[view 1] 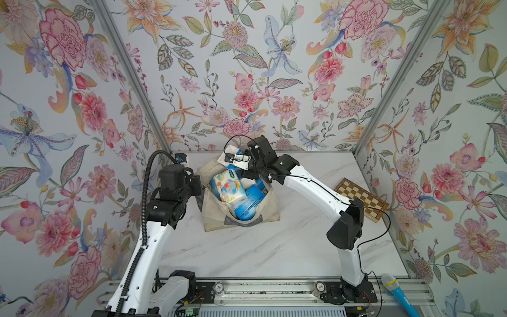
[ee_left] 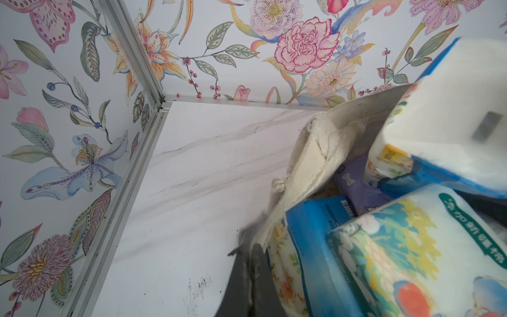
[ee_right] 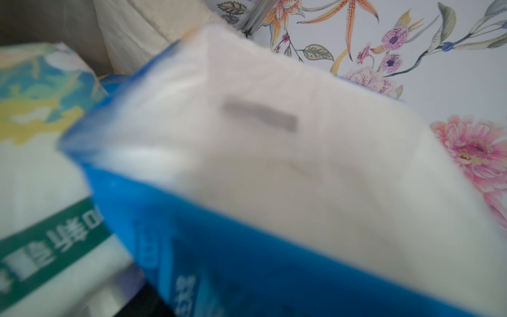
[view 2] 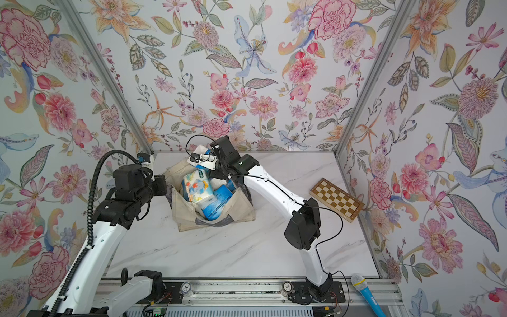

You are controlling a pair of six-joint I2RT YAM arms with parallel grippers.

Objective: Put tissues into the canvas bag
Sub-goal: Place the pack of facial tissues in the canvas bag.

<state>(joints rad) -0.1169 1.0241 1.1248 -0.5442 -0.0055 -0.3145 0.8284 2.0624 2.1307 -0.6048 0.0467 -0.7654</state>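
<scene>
Centre of the frame in both top views: canvas bag (view 1: 216, 219), soft cream woven cloth with a grey-purple printed panel along its near edge, slumped open on the white marbled bench (view 1: 274, 247). Crammed with tissues (view 1: 227, 188): squashy brick-shaped packs in glossy plastic film, mostly blue and white, one printed with a cartoon animal, one lavender pack (ee_left: 354, 178) deeper inside. Heaped above the rim.

At the bag's left side, left hand (ee_left: 248, 247): dark fingers (ee_left: 238, 282) pressed together, pinching the frayed cream rim between them.

Over the bag's upper edge, right hand (view 1: 251, 171): hidden beneath its own wrist camera, so cannot tell how wide it stands or whether it grips anything. Just beside it, a tilted blue-and-white pack (ee_right: 274, 164), blurred and filling the right wrist view, above the other packs at the bag's far rim.

Right of the frame: flat wooden chessboard (view 1: 362, 199), brown and cream squares, lying close to the wall. Lower right corner: blue microphone (view 1: 397, 293) with a yellow-green foam head.
</scene>
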